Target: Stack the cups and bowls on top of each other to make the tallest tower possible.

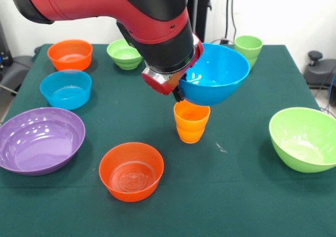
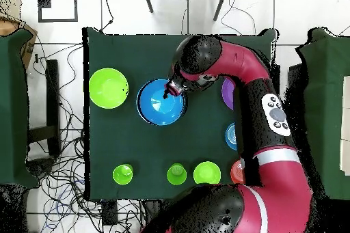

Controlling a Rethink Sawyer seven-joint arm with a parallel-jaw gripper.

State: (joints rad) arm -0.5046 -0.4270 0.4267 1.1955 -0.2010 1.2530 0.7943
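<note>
My gripper (image 1: 178, 92) is shut on the near-left rim of a large blue bowl (image 1: 218, 71), which is upright and slightly tilted. The bowl's base sits right over the mouth of an orange cup (image 1: 191, 122) that looks like two cups nested. I cannot tell whether the bowl touches the cup. In the overhead view the blue bowl (image 2: 158, 104) hides the orange cup, and the gripper (image 2: 171, 92) is at its rim. No taller tower shows.
An orange bowl (image 1: 131, 171) stands front centre and a purple bowl (image 1: 39, 140) front left. A light blue bowl (image 1: 65, 89), another orange bowl (image 1: 70, 54) and a small green bowl (image 1: 125, 53) lie further back. A green cup (image 1: 248, 48) is back right, a lime green bowl (image 1: 304, 138) right. Overhead, a second green cup (image 2: 176, 173) shows.
</note>
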